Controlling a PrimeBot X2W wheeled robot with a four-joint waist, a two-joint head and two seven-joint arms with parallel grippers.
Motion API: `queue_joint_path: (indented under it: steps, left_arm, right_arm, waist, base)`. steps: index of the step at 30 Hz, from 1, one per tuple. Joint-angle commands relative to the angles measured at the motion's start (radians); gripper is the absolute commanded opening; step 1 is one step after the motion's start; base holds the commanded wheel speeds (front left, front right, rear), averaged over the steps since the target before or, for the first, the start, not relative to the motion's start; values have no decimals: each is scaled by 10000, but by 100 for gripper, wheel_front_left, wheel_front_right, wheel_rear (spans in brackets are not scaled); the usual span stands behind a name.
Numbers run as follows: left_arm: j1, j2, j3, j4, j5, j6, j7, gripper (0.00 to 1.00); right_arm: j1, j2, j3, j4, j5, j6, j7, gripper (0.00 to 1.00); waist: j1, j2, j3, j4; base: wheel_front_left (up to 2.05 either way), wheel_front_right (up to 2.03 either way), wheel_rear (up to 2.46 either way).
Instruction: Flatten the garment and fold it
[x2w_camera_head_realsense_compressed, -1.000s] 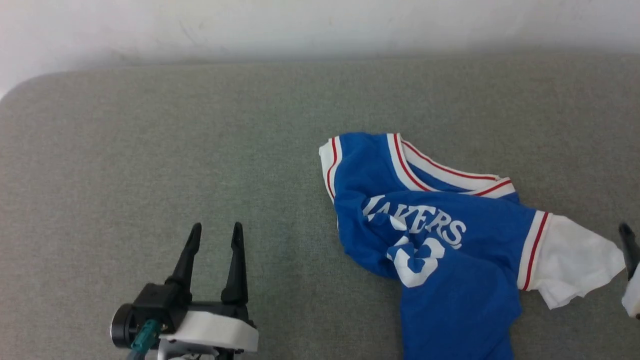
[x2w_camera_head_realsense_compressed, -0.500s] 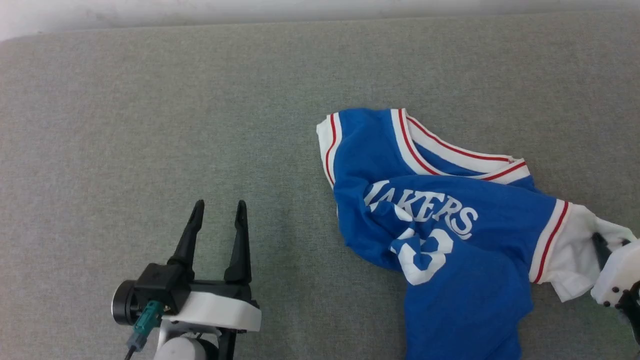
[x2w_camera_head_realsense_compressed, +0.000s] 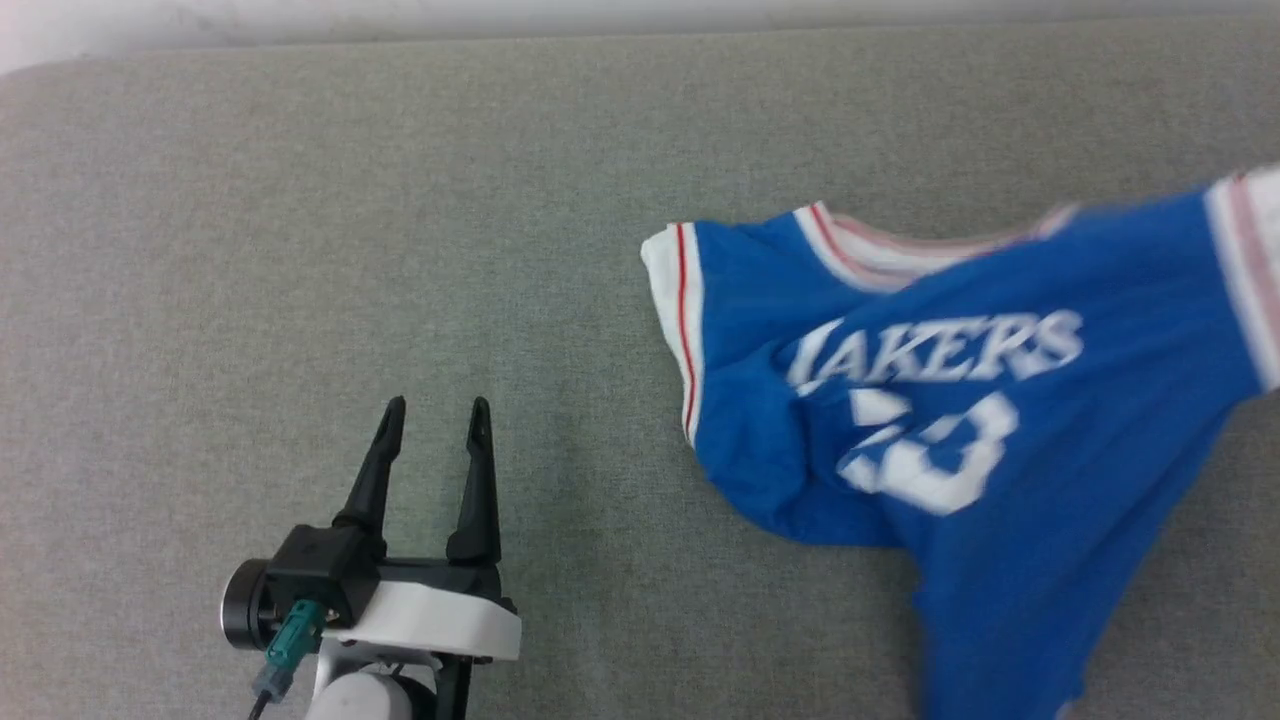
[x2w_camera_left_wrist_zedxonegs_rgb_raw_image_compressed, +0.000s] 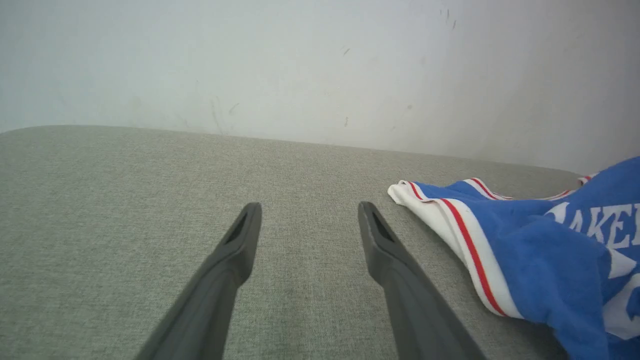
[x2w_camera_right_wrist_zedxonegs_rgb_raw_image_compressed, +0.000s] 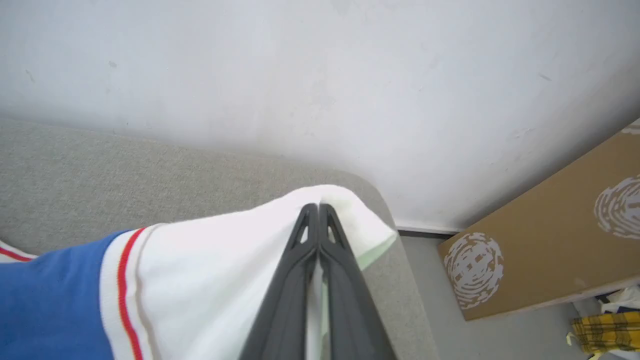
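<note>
Two hands: right hand (x2w_camera_right_wrist_zedxonegs_rgb_raw_image_compressed: 318, 206) pressed together, pinching white sleeve (x2w_camera_right_wrist_zedxonegs_rgb_raw_image_compressed: 210, 260) of royal-blue jersey T-shirt (x2w_camera_head_realsense_compressed: 760, 330); left hand (x2w_camera_head_realsense_compressed: 437, 405) spread, empty, above grey fabric desk (x2w_camera_head_realsense_compressed: 300, 200), shirt to its right.

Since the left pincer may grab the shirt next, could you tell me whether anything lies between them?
Nothing visible does: only bare grey fabric surface lies between the open left pincer and the garment, whose white, red-striped edge faces it.
</note>
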Motion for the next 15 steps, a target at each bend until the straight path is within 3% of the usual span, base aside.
queue_joint_path:
  steps: [1, 4, 8, 14, 15]
  left_arm:
    - [-144, -7, -14, -23, 21, 11, -46, 100]
    - [-205, -28, -43, -12, 34, 14, -46, 100]
    - [-294, -52, -80, 18, 52, 1, -47, 100]
    - [-455, -70, -151, 82, 112, -45, -47, 100]
    - [-494, -71, -176, 104, 129, -60, -47, 100]
  right_arm:
    - [-134, -99, -30, -16, -55, -13, -15, 0]
    - [-611, -996, -45, 194, -220, -13, -126, 0]
    - [-746, -1710, -377, 1186, -573, -13, -531, 0]
    - [-593, -1361, -738, 2725, -750, -13, -1152, 0]
    - [-591, -1271, -786, 2887, -788, -13, -1245, 6]
  waist:
    - [-1, 0, 90, 74]
    - [-1, 0, 306, 173]
    - [-1, 0, 575, 312]
    - [-1, 0, 875, 331]
    - [-1, 0, 895, 321]
  base:
    - [0, 0, 0]
    - [0, 0, 0]
    - [0, 0, 0]
    - [0, 0, 0]
    - [0, 0, 0]
